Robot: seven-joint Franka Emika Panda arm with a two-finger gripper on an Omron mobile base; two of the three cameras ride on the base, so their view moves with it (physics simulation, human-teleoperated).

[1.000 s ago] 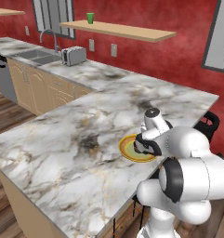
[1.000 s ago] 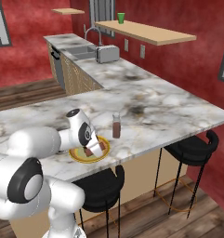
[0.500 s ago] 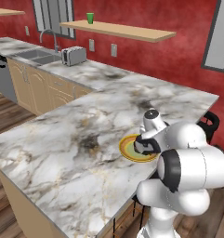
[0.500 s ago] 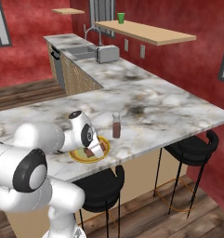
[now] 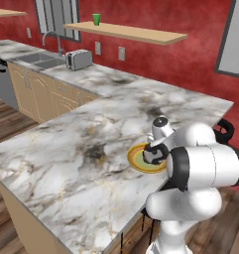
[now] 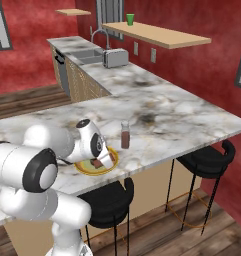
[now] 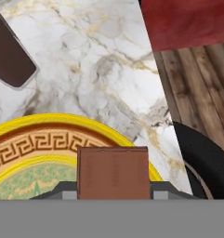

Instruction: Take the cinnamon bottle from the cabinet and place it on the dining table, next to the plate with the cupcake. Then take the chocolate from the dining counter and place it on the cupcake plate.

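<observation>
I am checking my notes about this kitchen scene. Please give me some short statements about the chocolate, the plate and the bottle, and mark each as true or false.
1. The gripper is shut on the chocolate. True.
2. The chocolate is held over the yellow plate. True.
3. The cinnamon bottle lies on its side on the plate. False: it stands upright on the dining table, beside the plate.
4. The green cup stands on the marble next to the bottle. False: it stands on the wooden wall shelf.
5. A toaster stands near the sink. True.
</observation>
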